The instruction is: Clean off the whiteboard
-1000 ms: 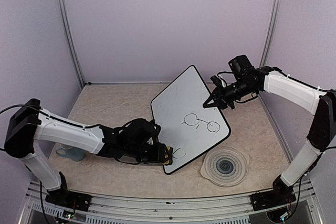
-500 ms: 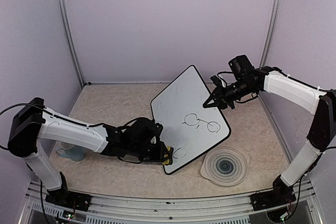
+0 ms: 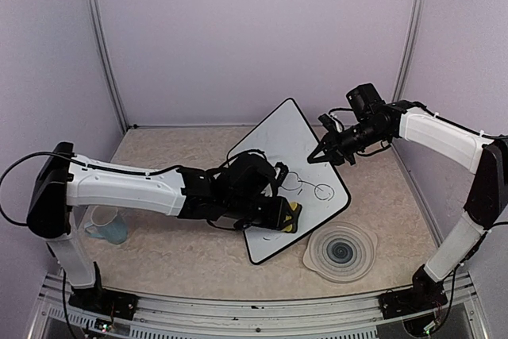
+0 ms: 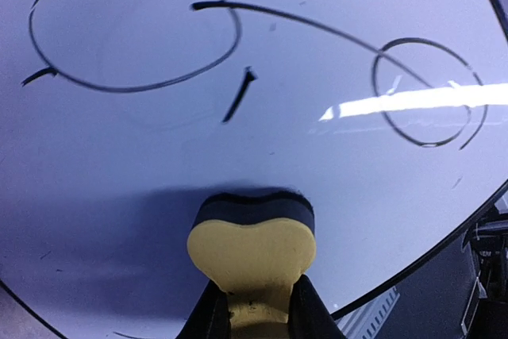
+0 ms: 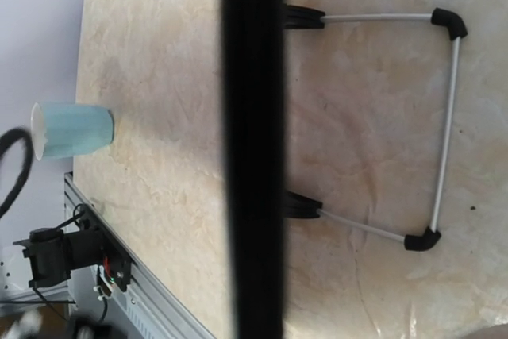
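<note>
The whiteboard [image 3: 274,160] stands tilted in the middle of the table, with black marker loops [image 3: 317,190] on its lower right part. My left gripper [image 3: 287,218] is shut on a yellow eraser with a black pad [image 3: 294,213], and the pad rests on the board's lower part. In the left wrist view the eraser [image 4: 252,237] sits on the white surface below a large loop [image 4: 135,33] and a small loop [image 4: 425,93]. My right gripper [image 3: 317,155] is shut on the board's right edge. The black frame [image 5: 252,148] crosses the right wrist view edge-on.
A round grey ringed plate [image 3: 341,250] lies near the board's front right corner. A light blue cup [image 3: 107,228] stands at the left and also shows in the right wrist view [image 5: 71,130]. The board's wire stand [image 5: 446,117] rests on the table behind it.
My left gripper has moved right and up along the board with the eraser, from the front corner to just below the loops. The right arm and the board have not moved.
</note>
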